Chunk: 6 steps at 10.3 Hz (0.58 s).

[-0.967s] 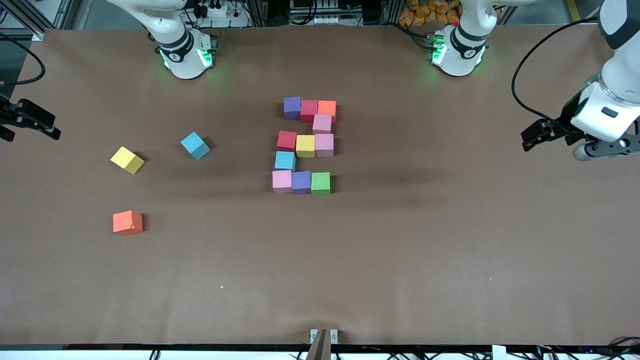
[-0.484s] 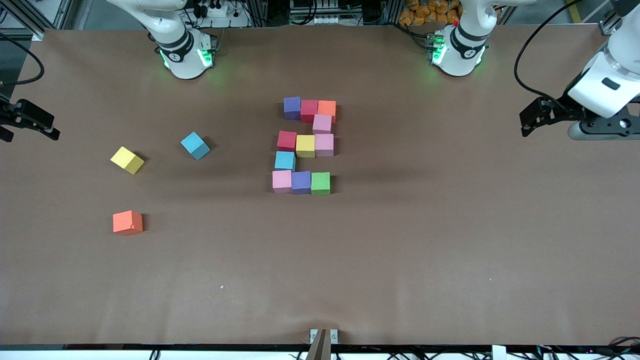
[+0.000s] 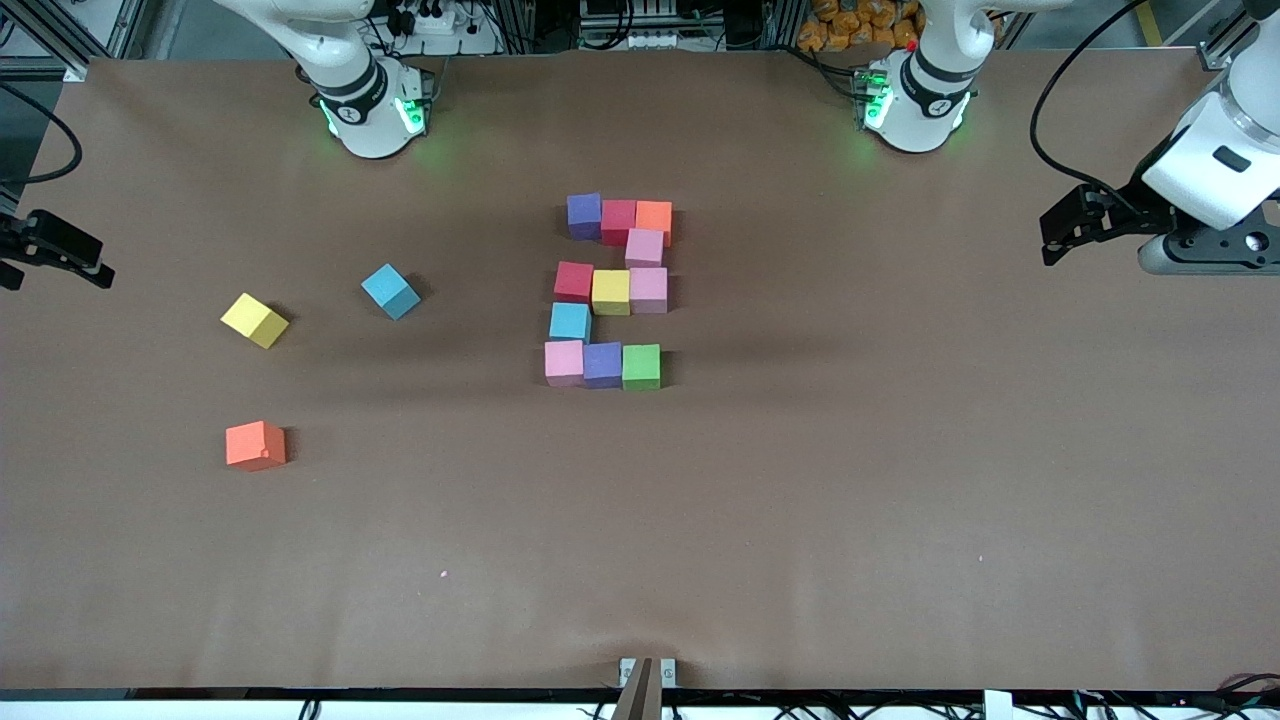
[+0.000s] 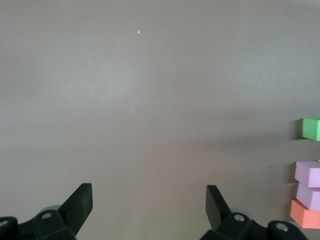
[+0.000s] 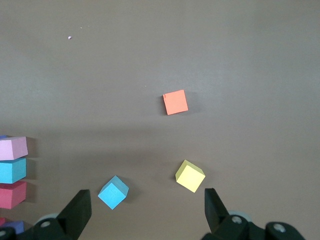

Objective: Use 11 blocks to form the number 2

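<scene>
The number 2 [image 3: 610,292] is seen complete in eleven blocks at mid-table. Three spare blocks [image 3: 254,320] lie toward the right arm's end. The left gripper [image 3: 1052,237] and right gripper [image 3: 95,272] are held open, empty, at the table's ends.

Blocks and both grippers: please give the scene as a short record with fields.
digit: number 2 stands complete, eleven blocks touching, mid-table
row nearest the front camera: pink block, purple block, green block
spare blocks: loose blue block, loose yellow block, loose orange block, apart from each other, toward the right arm's end
left gripper: open, empty, over the left arm's end of the table
right gripper: open, empty, over the right arm's end of the table
</scene>
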Tool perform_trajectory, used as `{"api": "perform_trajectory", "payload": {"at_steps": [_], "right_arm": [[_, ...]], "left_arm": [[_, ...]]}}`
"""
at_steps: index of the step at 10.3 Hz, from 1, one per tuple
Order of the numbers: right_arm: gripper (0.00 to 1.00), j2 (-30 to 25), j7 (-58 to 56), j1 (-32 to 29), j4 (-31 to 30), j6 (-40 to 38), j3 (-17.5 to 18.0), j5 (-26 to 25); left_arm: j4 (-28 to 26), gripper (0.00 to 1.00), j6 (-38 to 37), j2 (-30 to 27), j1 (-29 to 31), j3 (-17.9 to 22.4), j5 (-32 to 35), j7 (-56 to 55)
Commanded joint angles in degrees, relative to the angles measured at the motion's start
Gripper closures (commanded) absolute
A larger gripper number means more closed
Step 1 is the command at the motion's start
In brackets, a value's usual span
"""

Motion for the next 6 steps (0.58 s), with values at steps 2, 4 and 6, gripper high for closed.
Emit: {"api": "perform_trajectory", "payload": {"at_steps": [2, 4, 6], "right_arm": [[0.0, 0.5, -0.6, -1.0, 1.1, -0.2, 0.5, 0.3], [0.0, 0.5, -0.6, -1.2, 1.1, -0.2, 0.5, 1.7], [0.0, 0.5, -0.6, -1.3, 1.1, -0.2, 0.4, 2.4]], "left_arm": [[1.9, 0.0, -1.6, 0.4, 0.6, -0.5, -1.6, 1.2], [1.8, 0.0, -1.6, 0.3, 0.7, -0.3, -1.7, 1.3], [1.8, 0.0, -1.5, 0.3, 0.8, -0.3, -1.7, 1.2]]}}
